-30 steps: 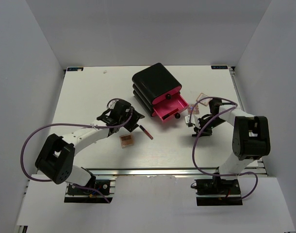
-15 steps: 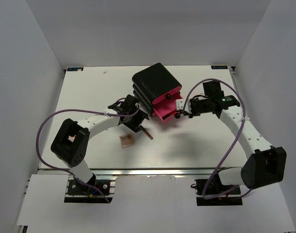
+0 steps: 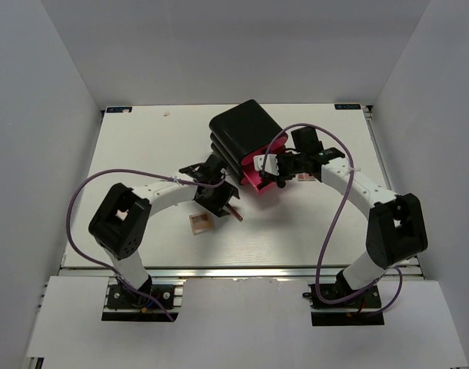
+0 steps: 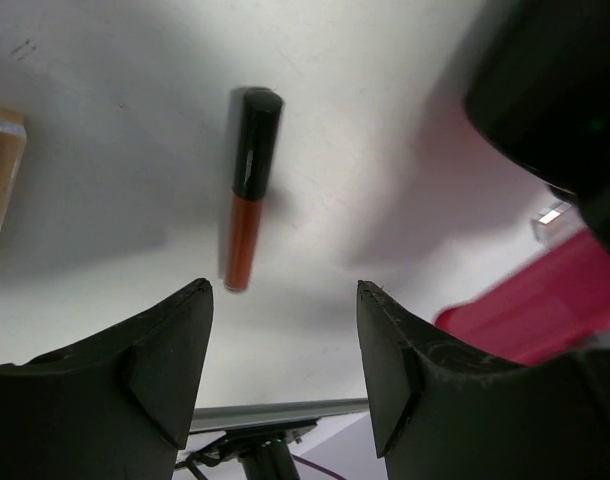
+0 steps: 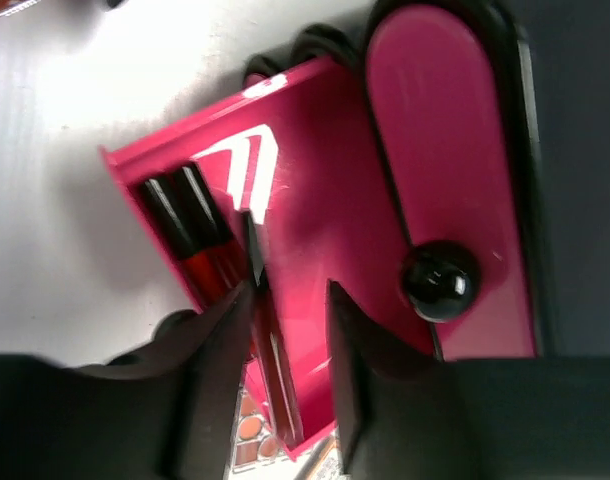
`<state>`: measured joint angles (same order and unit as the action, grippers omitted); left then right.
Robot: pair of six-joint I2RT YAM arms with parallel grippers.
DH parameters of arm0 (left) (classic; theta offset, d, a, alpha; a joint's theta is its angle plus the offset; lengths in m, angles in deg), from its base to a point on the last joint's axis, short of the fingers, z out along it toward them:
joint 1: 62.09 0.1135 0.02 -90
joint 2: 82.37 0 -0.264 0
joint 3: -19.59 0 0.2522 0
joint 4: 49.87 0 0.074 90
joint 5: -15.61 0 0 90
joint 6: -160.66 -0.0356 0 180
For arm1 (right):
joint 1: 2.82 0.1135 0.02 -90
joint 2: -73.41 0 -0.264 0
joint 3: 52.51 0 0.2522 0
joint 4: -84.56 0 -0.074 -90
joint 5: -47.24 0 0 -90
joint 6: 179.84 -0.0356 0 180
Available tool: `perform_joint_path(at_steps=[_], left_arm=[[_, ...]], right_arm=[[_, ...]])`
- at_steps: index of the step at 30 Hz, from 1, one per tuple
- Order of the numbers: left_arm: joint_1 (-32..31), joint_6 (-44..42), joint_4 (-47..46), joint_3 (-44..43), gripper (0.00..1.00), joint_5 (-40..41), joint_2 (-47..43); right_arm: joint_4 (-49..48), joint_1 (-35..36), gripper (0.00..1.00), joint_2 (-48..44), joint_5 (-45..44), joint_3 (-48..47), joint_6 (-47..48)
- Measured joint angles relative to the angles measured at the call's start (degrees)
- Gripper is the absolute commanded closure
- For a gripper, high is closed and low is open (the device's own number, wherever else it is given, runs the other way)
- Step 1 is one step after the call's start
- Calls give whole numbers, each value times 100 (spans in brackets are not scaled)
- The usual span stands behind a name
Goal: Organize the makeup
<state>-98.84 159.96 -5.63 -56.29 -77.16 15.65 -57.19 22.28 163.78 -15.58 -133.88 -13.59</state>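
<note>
A small square pinkish-brown palette [image 3: 201, 223] lies nearest on the white desk [image 3: 142, 146]. Just beyond it, the left claw [image 4: 282, 290] hovers wide and empty over a thin black-and-red stick [image 4: 250, 185]. Farther off, the right claw [image 5: 285, 295] is narrow and opening above the open pink drawer [image 5: 315, 200] of the black three-drawer box [image 3: 242, 127]. Two more sticks [image 5: 190, 235] lie in that drawer.

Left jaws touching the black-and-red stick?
Apart. Left wrist view: black-and-red stick lies on the table ahead of the left gripper, bare table visible between it and both open jaws.
</note>
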Motion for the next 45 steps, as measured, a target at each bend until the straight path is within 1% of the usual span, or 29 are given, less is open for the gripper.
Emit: perform_joint_path(at_steps=[1,4,8,11,12,13,15,16,19,22,23,26,27,30,31,33,35,38,40,43,45], left_arm=[[-22,7,42,-42,32,-11,105],[-74,15,111,-120,33,-35,374],[-144,11,227,-238,34,-68,654],[-201,-15,372,-431,37,-72,833],[-216,-28,424,-516,39,-66,890],[-238,-39,516,-632,44,-61,970],[-260,-70,715,-872,51,-37,1147],[-275,-94,890,-1023,55,-11,1250],[-286,-186,1300,-1427,58,-17,1523],[-299,-225,1530,-1563,62,-20,1611],[-306,-232,1578,-1563,66,-17,1611],[-321,-238,1746,-1558,75,-26,1611],[-323,-243,1770,-1558,82,-37,1611],[-326,-291,1792,-1563,92,-52,1600],[-326,-319,1808,-1567,97,-24,1600],[-352,-396,1880,-1620,100,70,1593],[-387,-511,1943,-1687,100,278,1576],[-457,-699,1934,-1718,100,603,1344],[-527,-809,1860,-1690,100,824,973],[-697,-1134,1427,-1469,100,1333,11],[-868,-1578,914,-1145,100,1790,-905]], right_arm=[[-57,0,49,0,-24,0,4],[-232,0,44,0,-57,0,-13],[-345,0,43,-42,-76,2,-120],[-490,0,44,-273,-79,114,-352],[-527,-9,44,-396,-61,157,-466],[-560,-28,44,-525,-26,190,-592],[-649,-61,44,-817,59,243,-859],[-723,-83,44,-988,107,293,-986],[-887,-140,44,-1497,214,496,-1276],[-968,-190,44,-1921,304,667,-1491],[-981,-208,44,-2035,321,706,-1569],[-1014,-264,43,-2258,396,789,-1738],[-1021,-293,43,-2312,424,815,-1790],[-1023,-380,43,-2448,492,890,-1934],[-1021,-415,43,-2490,516,911,-1980],[-1010,-476,43,-2562,586,940,-2085],[-1010,-542,43,-2623,640,940,-2210],[-1034,-699,44,-2741,732,973,-2446],[-1104,-811,46,-2839,772,1075,-2586],[-1200,-979,52,-2970,793,1263,-2776],[-1268,-1099,58,-3029,817,1373,-2885]])
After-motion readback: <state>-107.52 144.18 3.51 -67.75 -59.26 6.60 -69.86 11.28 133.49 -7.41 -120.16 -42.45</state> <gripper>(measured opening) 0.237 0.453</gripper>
